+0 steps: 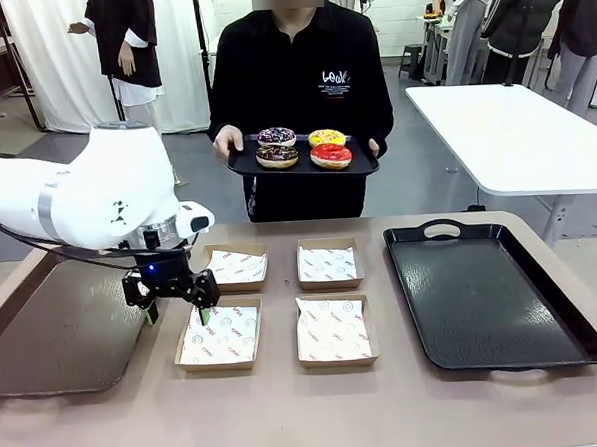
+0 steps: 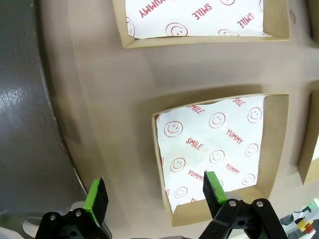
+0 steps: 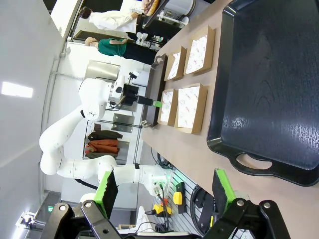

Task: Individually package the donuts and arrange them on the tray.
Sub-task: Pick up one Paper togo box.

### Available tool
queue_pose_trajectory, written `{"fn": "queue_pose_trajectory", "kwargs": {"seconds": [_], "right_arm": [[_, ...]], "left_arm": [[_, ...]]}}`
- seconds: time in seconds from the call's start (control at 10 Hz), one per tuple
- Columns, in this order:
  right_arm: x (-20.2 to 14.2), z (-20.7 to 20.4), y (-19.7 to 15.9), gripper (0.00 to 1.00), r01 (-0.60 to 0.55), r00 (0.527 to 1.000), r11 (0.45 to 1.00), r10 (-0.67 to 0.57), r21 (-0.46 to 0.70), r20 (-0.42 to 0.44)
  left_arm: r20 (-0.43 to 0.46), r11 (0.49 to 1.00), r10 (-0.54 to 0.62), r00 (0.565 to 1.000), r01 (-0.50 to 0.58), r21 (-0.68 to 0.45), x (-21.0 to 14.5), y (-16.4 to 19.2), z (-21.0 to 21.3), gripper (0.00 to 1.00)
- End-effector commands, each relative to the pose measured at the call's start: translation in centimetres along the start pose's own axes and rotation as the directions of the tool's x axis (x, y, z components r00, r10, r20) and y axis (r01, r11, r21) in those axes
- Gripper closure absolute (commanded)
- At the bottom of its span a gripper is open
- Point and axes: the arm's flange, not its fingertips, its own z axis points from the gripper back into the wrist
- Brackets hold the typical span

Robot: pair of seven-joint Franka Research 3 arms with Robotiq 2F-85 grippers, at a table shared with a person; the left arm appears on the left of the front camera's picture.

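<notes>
Several ring donuts lie on a small black tray [image 1: 368, 166] that the person holds in both hands beyond the table's far edge: purple [image 1: 277, 136], yellow [image 1: 326, 137], chocolate-brown [image 1: 277, 156] and red [image 1: 331, 156]. My left gripper [image 1: 173, 308] [image 2: 155, 191] hangs open just above the table, straddling the left wall of the near-left paper-lined box [image 1: 219, 336] [image 2: 219, 149], nothing between its fingers. My right gripper [image 3: 164, 191] is open and empty, off the near end of the large black tray [image 1: 487, 294] [image 3: 269, 89].
Several open cardboard boxes with printed paper stand mid-table, among them a far-left box [image 1: 235, 267] [image 2: 199, 22], a far-right box [image 1: 329, 264] and a near-right box [image 1: 333, 332]. A dark tray [image 1: 54, 331] [image 2: 20, 124] lies at the left. A white table [image 1: 514, 132] stands behind.
</notes>
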Motion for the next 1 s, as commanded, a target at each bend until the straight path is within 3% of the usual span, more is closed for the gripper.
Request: {"fn": "queue_pose_trajectory", "kwargs": {"seconds": [0.0, 0.1, 0.2, 0.3, 0.4, 0.5, 0.7, 0.8, 0.9], "right_arm": [[-0.02, 0.08, 0.07, 0.0, -0.003, 1.0, 1.0, 0.003, 0.008, 0.006], [-0.02, 0.08, 0.07, 0.0, -0.003, 1.0, 1.0, 0.003, 0.008, 0.006], [-0.02, 0.08, 0.07, 0.0, -0.003, 1.0, 1.0, 0.003, 0.008, 0.006], [-0.02, 0.08, 0.07, 0.0, -0.003, 1.0, 1.0, 0.003, 0.008, 0.006], [-0.02, 0.08, 0.07, 0.0, -0.003, 1.0, 1.0, 0.003, 0.008, 0.006], [-0.02, 0.08, 0.07, 0.0, -0.003, 1.0, 1.0, 0.003, 0.008, 0.006], [-0.02, 0.08, 0.07, 0.0, -0.003, 1.0, 1.0, 0.003, 0.008, 0.006], [-0.02, 0.08, 0.07, 0.0, -0.003, 1.0, 1.0, 0.003, 0.008, 0.006], [-0.02, 0.08, 0.07, 0.0, -0.003, 1.0, 1.0, 0.003, 0.008, 0.006]], "left_arm": [[0.033, 0.999, 0.026, 0.999, -0.027, 0.032, 0.17, -1.23, -1.28, 0.0], [0.044, 0.999, 0.02, 0.999, -0.021, 0.03, 0.14, -1.7, -1.54, 0.0], [0.069, 0.999, 0.02, 0.997, -0.022, 0.03, 0.09, -2.08, -1.62, 0.37], [0.059, 0.999, 0.025, 0.998, -0.026, 0.019, 0.2, -2.05, -1.71, 0.54], [0.057, 1.0, 0.027, 0.998, -0.028, 0.013, 0.24, -2.03, -1.62, 0.91], [0.058, 0.999, 0.034, 0.998, -0.035, 0.01, 0.22, -1.98, -1.48, 1.0], [0.062, 0.999, 0.043, 0.997, -0.043, 0.007, 0.13, -2.11, -1.15, 1.0], [0.063, 0.999, 0.045, 0.997, -0.045, 0.007, 0.01, -2.1, -1.02, 0.87], [0.065, 0.999, 0.048, 0.997, -0.048, 0.005, 0.0, -2.07, -0.93, 0.96]]}}
